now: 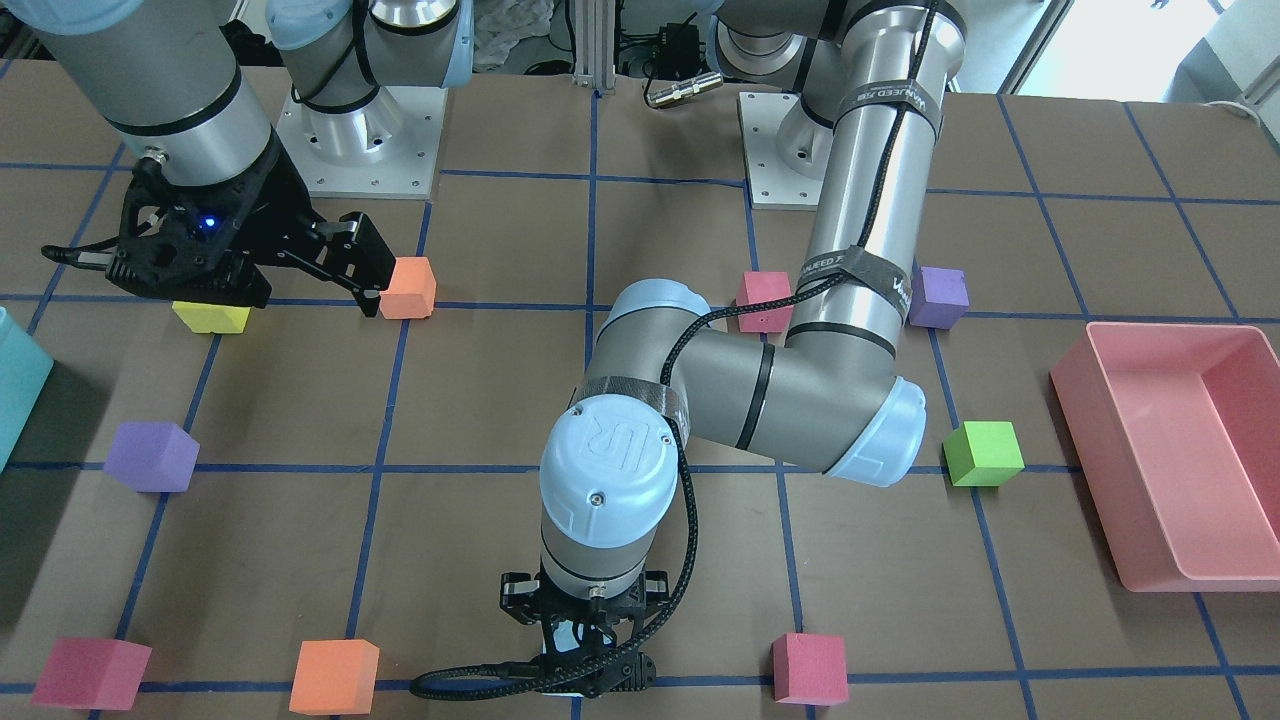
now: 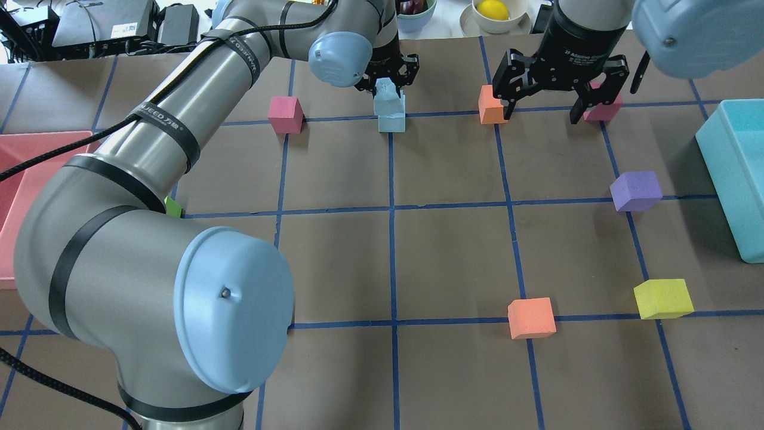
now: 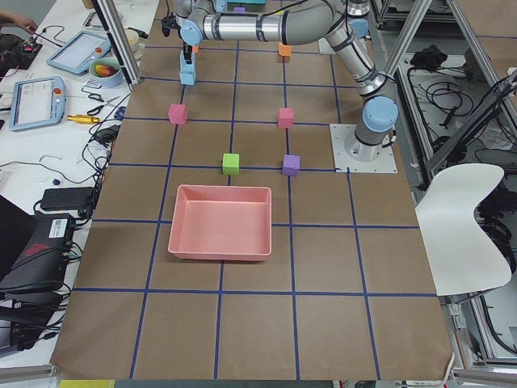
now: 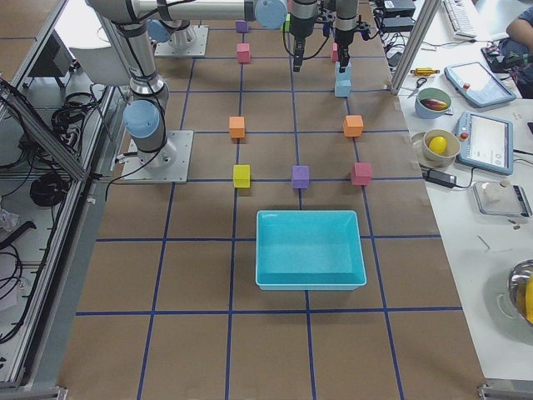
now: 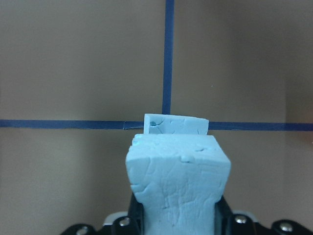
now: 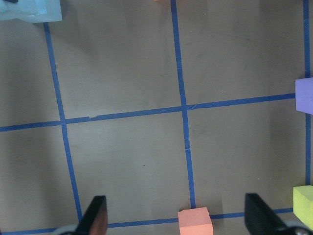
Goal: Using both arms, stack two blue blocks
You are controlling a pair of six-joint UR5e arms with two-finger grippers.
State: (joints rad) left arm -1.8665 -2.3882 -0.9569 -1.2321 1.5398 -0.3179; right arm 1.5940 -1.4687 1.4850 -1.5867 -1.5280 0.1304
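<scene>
My left gripper (image 2: 388,83) is at the table's far middle, shut on a pale blue block (image 2: 387,95) that it squeezes and tilts slightly. That block is directly over the second blue block (image 2: 392,123), which rests on a tape crossing. The left wrist view shows the held block (image 5: 178,181) in front of the lower one (image 5: 176,125); I cannot tell whether they touch. My right gripper (image 2: 540,110) is open and empty. It hovers to the right of the pair, between an orange cube (image 2: 490,105) and a magenta cube (image 2: 603,110).
A teal bin (image 2: 734,179) stands at the right edge, a pink bin (image 1: 1170,450) on the left arm's side. Purple (image 2: 635,191), yellow (image 2: 662,298), orange (image 2: 531,318), magenta (image 2: 285,114) and green (image 1: 984,453) cubes lie scattered.
</scene>
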